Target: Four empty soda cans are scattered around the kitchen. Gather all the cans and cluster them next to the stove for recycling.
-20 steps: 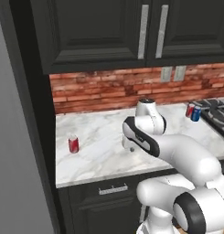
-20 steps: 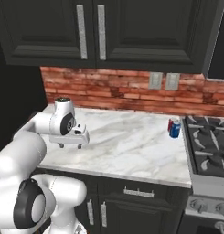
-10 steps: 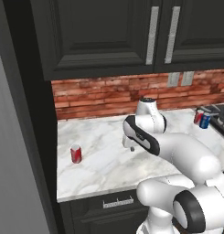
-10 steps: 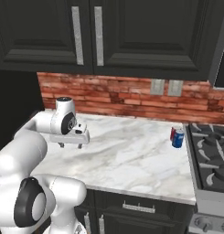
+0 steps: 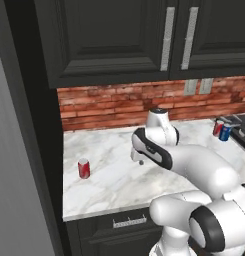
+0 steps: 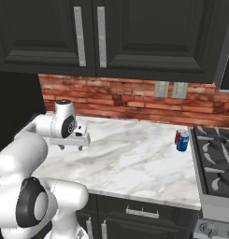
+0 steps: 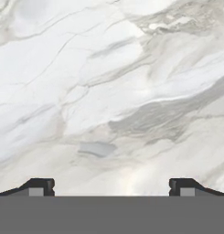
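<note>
Left base view shows the whole scene shifted to the right compared with one second ago, and the base has driven forward: the red soda can (image 5: 84, 168) on the counter (image 5: 109, 185) now sits nearer the middle of the picture, and the red and blue cans (image 5: 221, 130) beside the stove (image 5: 241, 127) are close to the right edge. Right base view has the same pair of cans (image 6: 182, 140) touching each other just beside the stove (image 6: 216, 163). The end effector (image 7: 109, 187) hovers above bare marble with its jaws wide open and holds nothing, as before.
</note>
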